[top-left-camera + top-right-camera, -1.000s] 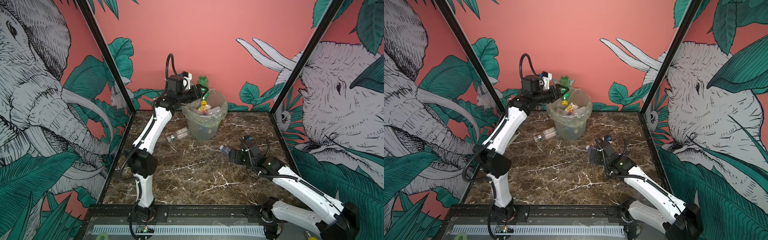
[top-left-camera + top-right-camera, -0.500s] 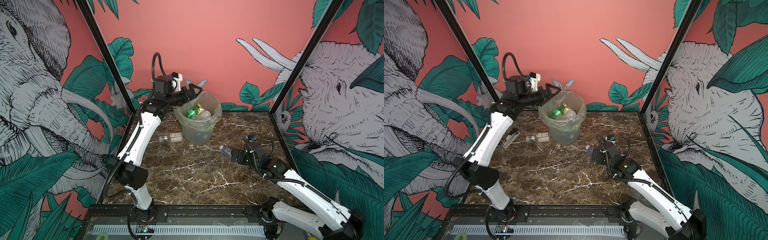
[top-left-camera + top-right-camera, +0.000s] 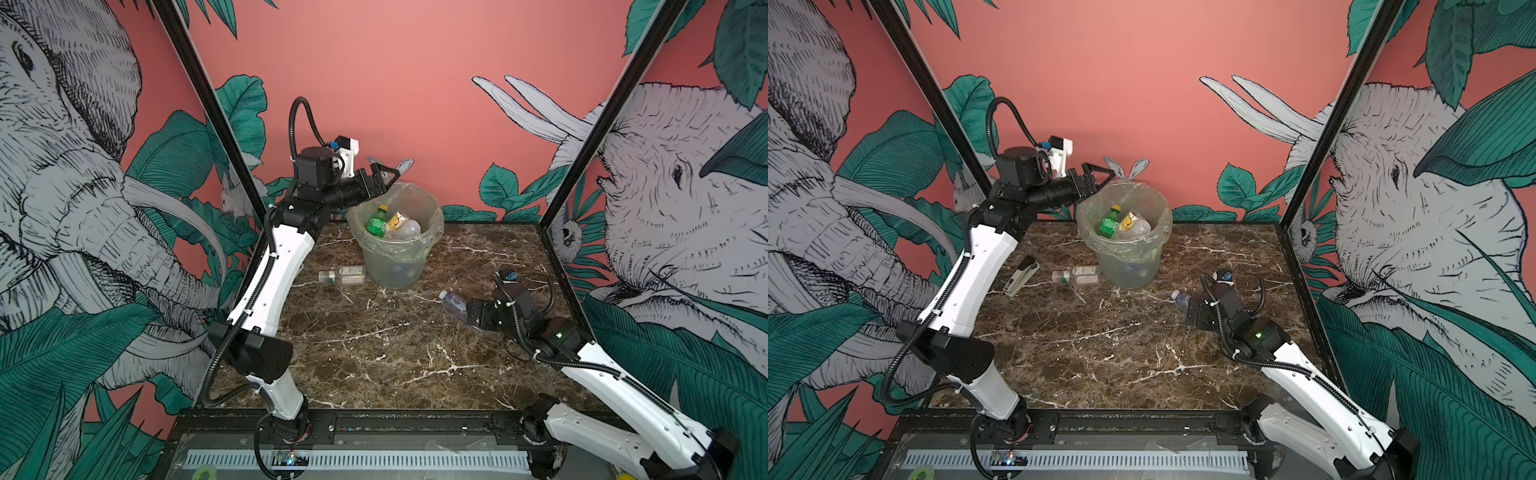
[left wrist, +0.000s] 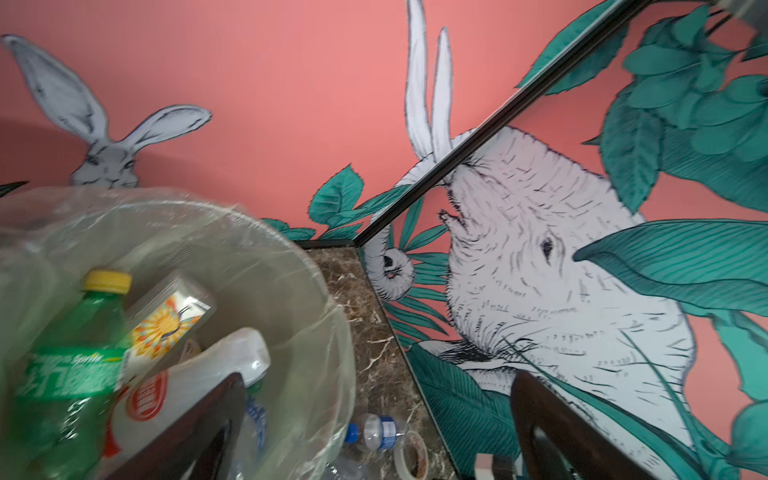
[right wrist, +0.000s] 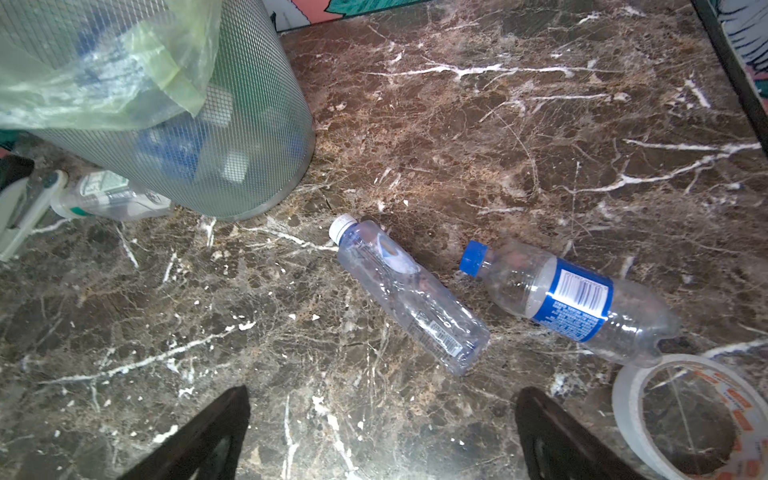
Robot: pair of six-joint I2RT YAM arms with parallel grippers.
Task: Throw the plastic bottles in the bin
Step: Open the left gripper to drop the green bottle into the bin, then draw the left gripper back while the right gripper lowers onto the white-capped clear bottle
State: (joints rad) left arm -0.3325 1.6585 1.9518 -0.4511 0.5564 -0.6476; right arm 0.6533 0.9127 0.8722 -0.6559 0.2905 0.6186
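So the left gripper [image 3: 384,178] has its fingers [image 4: 187,432] spread wide with nothing between them, hanging up at the far-left rim of the bin [image 3: 395,266]. Just below is the pile inside: a green bottle [image 4: 70,374] with a yellow cap on top, a white bottle [image 4: 195,386] with a red label next to it, and a sun-print label [image 4: 166,324] on something I can't make out. More bottles show through the bin's wall lower down.

The right gripper [image 5: 382,390] is wide open and empty too, low over the table [image 5: 498,124]. Two bottles lie just ahead of it: a clear bottle [image 5: 407,291] with a white cap and a blue-label bottle [image 5: 569,295], close together but apart. A tape roll [image 5: 685,415] sits right by the blue one's base.

On the bin's left a third bottle [image 3: 1075,275] lies just beside its foot, with a stapler [image 3: 1019,276] past that.
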